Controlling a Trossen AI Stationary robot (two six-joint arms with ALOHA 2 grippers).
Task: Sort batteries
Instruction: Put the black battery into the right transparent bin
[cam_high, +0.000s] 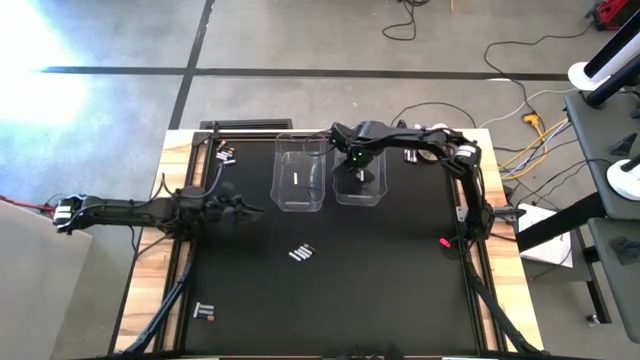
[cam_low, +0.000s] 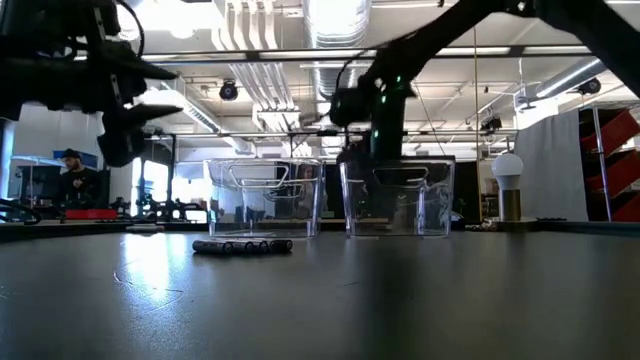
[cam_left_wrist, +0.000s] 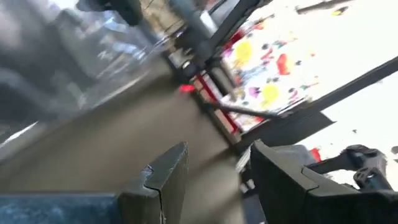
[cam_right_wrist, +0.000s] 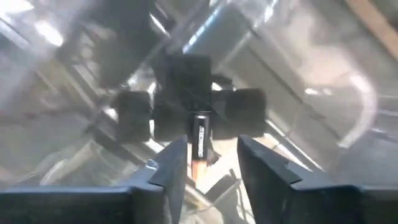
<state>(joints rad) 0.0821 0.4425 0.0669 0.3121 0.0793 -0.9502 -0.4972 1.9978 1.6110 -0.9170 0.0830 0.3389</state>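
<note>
Dark battery with copper end (cam_right_wrist: 199, 144) sat between right gripper (cam_right_wrist: 211, 163) fingers, inside right clear bin (cam_high: 360, 188); fingers parted, contact with battery unclear. One white battery (cam_high: 297, 179) lay in left clear bin (cam_high: 300, 180). Loose batteries (cam_high: 302, 253) clustered mid-table in front of bins; more batteries at far-left corner (cam_high: 225, 155) and near-left corner (cam_high: 205, 314). Left gripper (cam_left_wrist: 214, 180) hovered over table's left side, well apart from bins, fingers apart, nothing between them.
</note>
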